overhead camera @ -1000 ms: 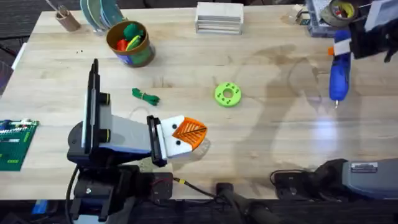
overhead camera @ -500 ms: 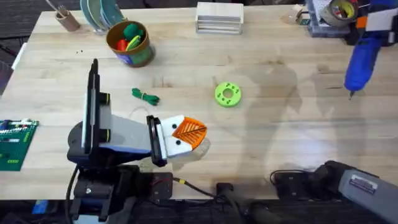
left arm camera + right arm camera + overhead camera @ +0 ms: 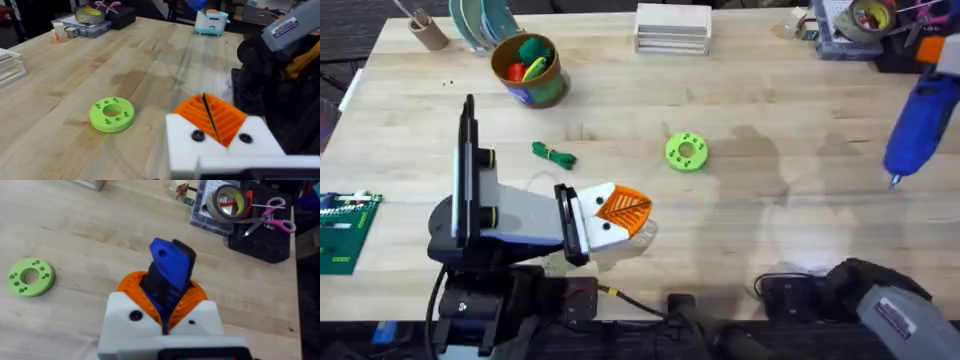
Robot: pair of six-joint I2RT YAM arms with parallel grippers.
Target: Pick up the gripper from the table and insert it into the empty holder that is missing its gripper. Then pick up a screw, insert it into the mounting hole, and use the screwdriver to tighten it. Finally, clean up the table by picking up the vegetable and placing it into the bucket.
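Clamped in my right gripper [image 3: 165, 311], the blue screwdriver [image 3: 916, 125] hangs over the table's [image 3: 770, 240] right edge. Rigid, top-heavy and probably slick, it wants a grip around the barrel. My left gripper [image 3: 212, 116] rests pressed together near the green disc [image 3: 112, 114].

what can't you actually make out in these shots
- Screwdriver: overhead, its upper end is cut off by the frame's edge; in the right wrist view the right gripper hides its bit.
- Bucket: overhead, contents too small to tell apart.
- Left gripper: a screw between the closed pads can't be judged.
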